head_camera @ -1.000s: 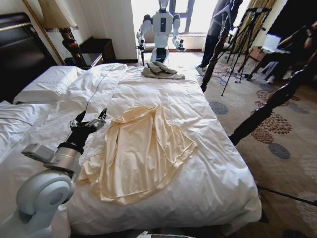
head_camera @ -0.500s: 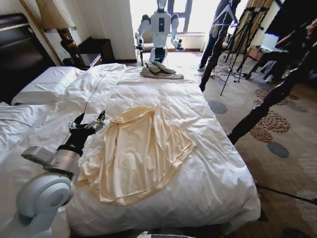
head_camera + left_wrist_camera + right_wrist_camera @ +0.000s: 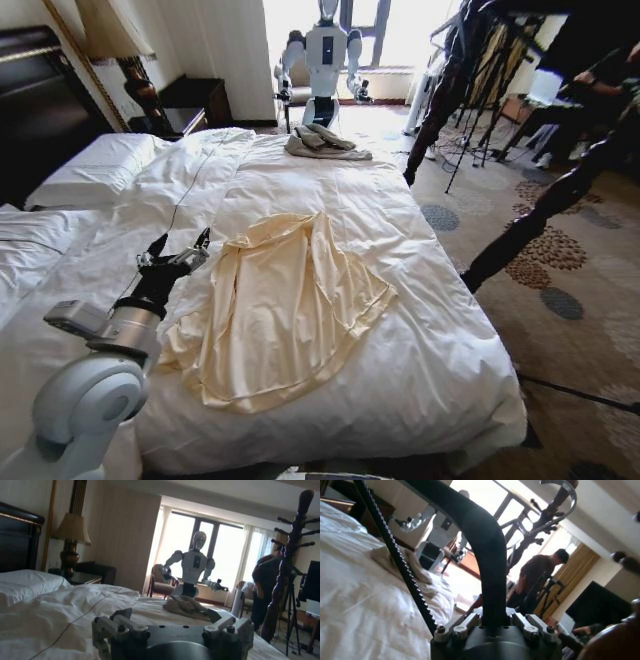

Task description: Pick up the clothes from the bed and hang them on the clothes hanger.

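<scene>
1. Head view: the left gripper (image 3: 178, 253), fingers spread and empty, hovers over the bed (image 3: 430, 330) just beside the left edge of the clothes (image 3: 285, 300), which lie flat mid-duvet; bare quilt surrounds them, carpet beyond the right edge.
2. Left wrist view: the parted fingers (image 3: 116, 619) frame open duvet.
3. Right wrist view: the right gripper (image 3: 492, 624) is clamped on the clothes hanger (image 3: 482, 543), raised beside the bed.

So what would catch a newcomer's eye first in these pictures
The pale-yellow, wrinkly long-sleeved garment lies spread on the white quilted bed. The left gripper hovers open beside its collar end. The right gripper is shut on a thin black curved hanger, and a white humanoid robot stands by the window.
</scene>
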Controlling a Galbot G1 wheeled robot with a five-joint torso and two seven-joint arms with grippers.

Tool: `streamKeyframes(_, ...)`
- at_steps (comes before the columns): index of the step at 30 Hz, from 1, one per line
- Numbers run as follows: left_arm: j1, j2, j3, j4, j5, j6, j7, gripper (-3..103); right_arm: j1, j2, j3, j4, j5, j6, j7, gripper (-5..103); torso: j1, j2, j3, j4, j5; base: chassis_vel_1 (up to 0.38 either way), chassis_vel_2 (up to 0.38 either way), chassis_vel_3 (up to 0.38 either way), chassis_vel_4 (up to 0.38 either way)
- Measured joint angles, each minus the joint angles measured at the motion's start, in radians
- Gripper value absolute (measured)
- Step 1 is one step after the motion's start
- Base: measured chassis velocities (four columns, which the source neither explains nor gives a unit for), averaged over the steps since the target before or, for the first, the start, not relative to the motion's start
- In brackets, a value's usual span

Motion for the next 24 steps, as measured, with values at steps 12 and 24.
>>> streamKeyframes(12, 0.026, -0.041, 0.006, 0.032, 0.083, -0.002, 0.017, 100, 0.078, 0.322, -0.342, -0.059, -0.107, -0.027, 0.078, 18, 0.0, 0.0, 0.0, -0.0008, 0.0001, 0.0, 0.0, 0.0, 0.0)
streamKeyframes(24, -0.013, -0.077, 0.007, 0.157, 0.133, -0.005, 0.03, 100, 0.235, 0.774, -0.656, -0.373, -0.194, -0.029, 0.09, 18, 0.0, 0.0, 0.0, -0.0009, 0.0001, 0.0, 0.0, 0.0, 0.0)
